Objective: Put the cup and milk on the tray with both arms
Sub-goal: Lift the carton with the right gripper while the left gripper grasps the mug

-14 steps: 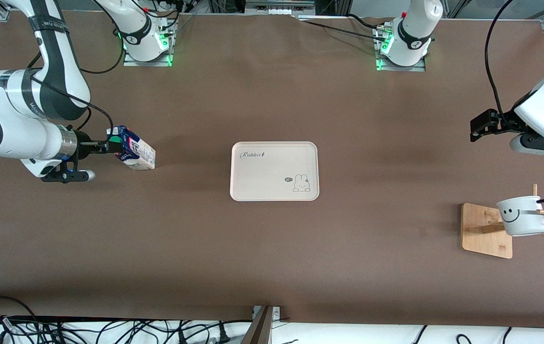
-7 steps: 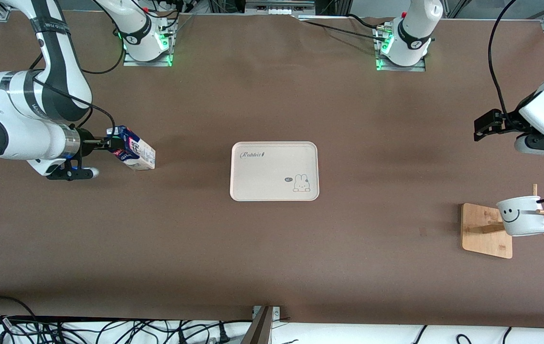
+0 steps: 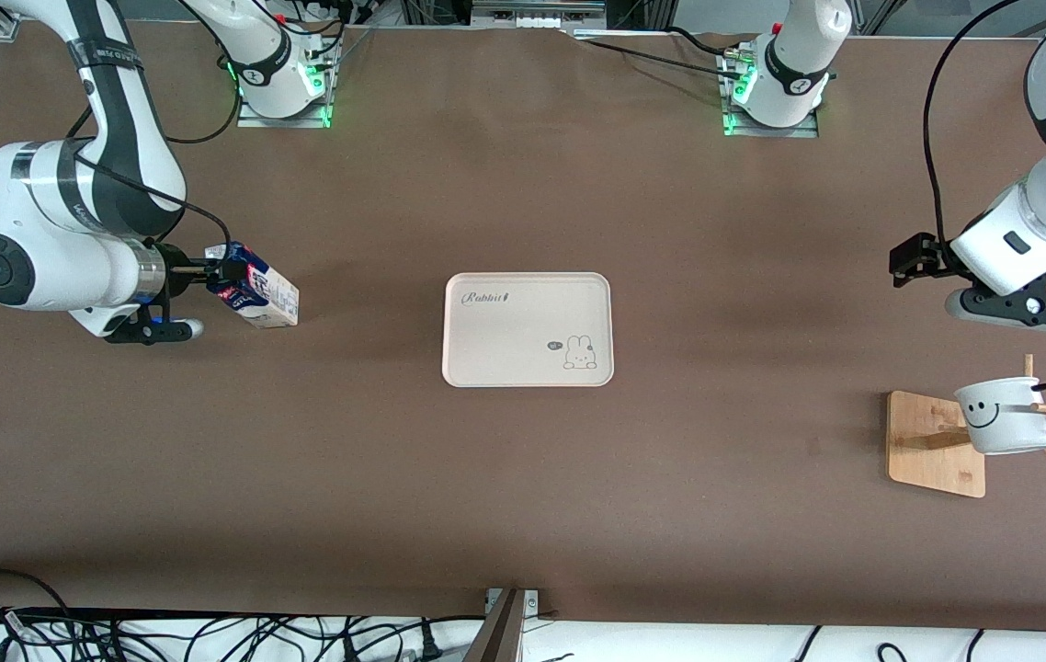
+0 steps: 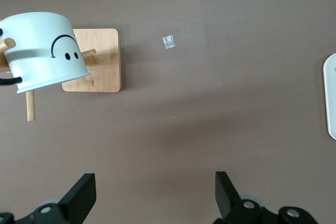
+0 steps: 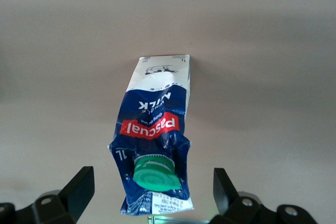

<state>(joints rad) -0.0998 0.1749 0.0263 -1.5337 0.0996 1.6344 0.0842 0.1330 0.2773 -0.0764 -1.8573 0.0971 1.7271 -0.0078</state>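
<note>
We note the tray bare at table centre, the cup hanging on the wooden stand at its 4 o'clock, the milk standing at its 9 o'clock. The left gripper hovers open near the stand. The right gripper, jaws spread, sits level with the carton's top, seemingly not touching.
</note>
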